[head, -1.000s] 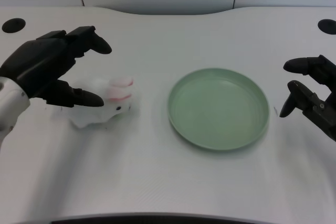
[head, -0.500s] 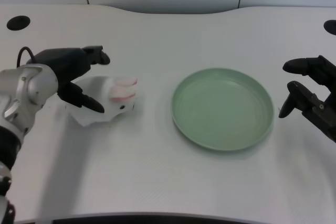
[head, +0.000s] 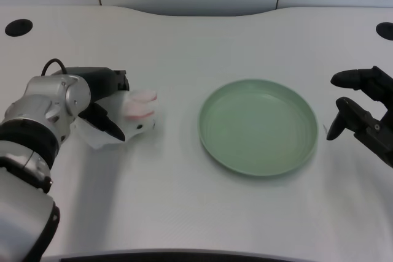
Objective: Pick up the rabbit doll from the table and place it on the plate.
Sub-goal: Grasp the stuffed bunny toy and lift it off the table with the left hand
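A view from the robot's head looks down on a white counter [head: 184,200]. The left arm [head: 37,121], a silver forearm, reaches in from the lower left edge and angles up and to the right across the left part of the picture. At its end the left robot hand [head: 104,105] is black and lies low against the counter, right at the back of the rabbit doll [head: 126,121]. One group of black fingers [head: 113,80] runs along the far side of the doll, and another dark finger crosses its near side, so the doll's body sits between them. The fingers touch or nearly touch the doll on both sides, but whether they are truly clamped on it cannot be told.

The rabbit doll is white with pink ears and lies on its side on the counter, left of centre, its ears pointing right toward the plate [head: 258,164]. It rests on the counter surface.

The plate is round, pale green and shallow with a raised rim. It sits just right of centre on the counter, well apart from the doll, and nothing lies in it.

At the far right edge the right robot hand [head: 362,118], also black, hangs above the counter with its fingers apart, near the plate's right rim but not touching it.
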